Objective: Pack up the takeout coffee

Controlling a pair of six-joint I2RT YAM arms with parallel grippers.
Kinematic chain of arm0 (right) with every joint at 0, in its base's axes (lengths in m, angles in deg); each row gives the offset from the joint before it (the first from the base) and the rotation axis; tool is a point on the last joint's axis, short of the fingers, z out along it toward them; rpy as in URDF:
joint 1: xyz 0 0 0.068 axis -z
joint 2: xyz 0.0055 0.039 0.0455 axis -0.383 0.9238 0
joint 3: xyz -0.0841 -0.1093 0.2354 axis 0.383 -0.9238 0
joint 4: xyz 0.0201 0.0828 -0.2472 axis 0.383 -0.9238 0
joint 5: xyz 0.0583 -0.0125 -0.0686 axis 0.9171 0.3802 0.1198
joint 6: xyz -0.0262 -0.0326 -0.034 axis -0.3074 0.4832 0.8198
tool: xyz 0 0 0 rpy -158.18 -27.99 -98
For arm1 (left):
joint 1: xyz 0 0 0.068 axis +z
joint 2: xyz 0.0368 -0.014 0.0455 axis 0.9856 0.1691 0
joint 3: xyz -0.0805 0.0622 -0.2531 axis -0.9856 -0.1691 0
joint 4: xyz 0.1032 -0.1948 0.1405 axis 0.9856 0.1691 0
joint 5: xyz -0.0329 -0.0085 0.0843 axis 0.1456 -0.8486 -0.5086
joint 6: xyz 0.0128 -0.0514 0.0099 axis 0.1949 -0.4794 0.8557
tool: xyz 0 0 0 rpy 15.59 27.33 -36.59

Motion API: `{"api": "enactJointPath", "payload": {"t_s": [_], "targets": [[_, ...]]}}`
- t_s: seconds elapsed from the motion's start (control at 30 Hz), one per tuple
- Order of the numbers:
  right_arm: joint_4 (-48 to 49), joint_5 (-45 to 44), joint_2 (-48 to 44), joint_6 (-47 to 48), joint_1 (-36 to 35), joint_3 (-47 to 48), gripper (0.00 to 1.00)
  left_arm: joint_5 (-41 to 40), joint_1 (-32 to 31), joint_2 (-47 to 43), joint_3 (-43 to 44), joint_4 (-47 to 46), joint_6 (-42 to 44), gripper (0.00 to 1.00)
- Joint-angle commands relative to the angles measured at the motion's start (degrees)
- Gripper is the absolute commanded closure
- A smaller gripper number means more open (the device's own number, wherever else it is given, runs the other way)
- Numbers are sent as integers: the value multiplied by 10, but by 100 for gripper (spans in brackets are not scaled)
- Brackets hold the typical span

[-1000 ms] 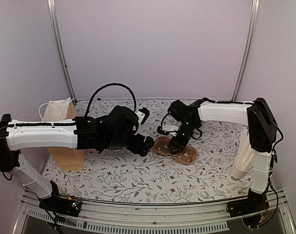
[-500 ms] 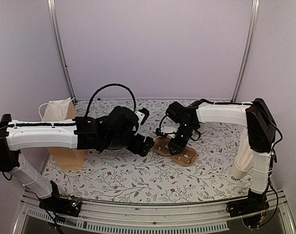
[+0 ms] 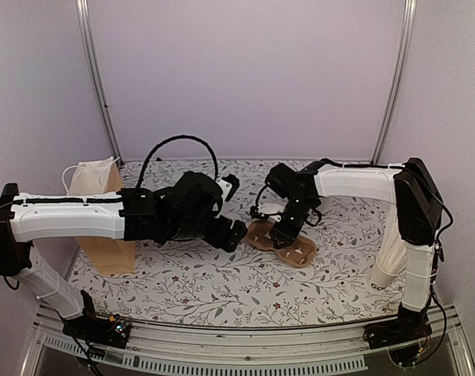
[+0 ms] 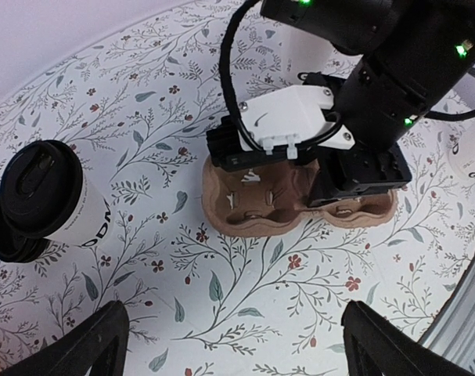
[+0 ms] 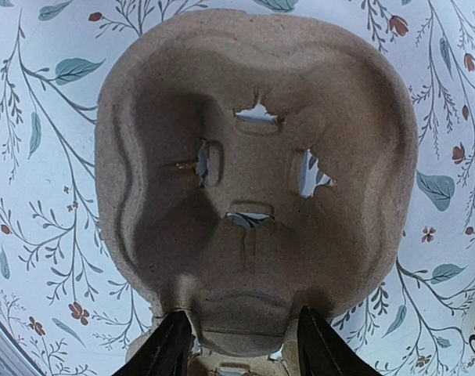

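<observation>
The takeout coffee (image 4: 48,194), a white paper cup with black lettering and a black lid, stands upright at the left of the left wrist view, with a second black lid (image 4: 8,237) tight against it. The left arm hides it from above. My left gripper (image 4: 245,345) (image 3: 233,233) hovers wide open over bare tablecloth between the cup and a brown pulp cup carrier (image 4: 268,205) (image 3: 300,251). My right gripper (image 5: 245,345) (image 3: 284,233) is down on the carrier (image 5: 257,157), its fingers (image 5: 168,345) straddling the narrow middle, thin slivers of cloth showing beside them.
A brown paper bag (image 3: 104,215) with white handles stands at the far left of the table. A tilted stack of lidless white cups (image 3: 390,251) leans at the right edge beside the right arm's upright link. The floral tablecloth (image 3: 221,286) covers the table.
The right gripper's jaws have narrowed around the carrier's middle and the carrier has shifted slightly. The left arm has stayed where it was, still open.
</observation>
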Motion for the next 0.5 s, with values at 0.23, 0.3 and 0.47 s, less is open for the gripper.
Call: {"api": "enactJointPath", "payload": {"t_s": [0.23, 0.3, 0.47], "targets": [[-9, -15, 9, -5, -2, -2, 53, 1, 1, 7, -5, -6, -2, 3], [-8, -15, 11, -4, -2, -2, 55, 2, 1, 8, -4, -5, -2, 3], [-9, -15, 11, -5, -2, -2, 58, 1, 1, 7, -1, -1, -2, 3]]}}
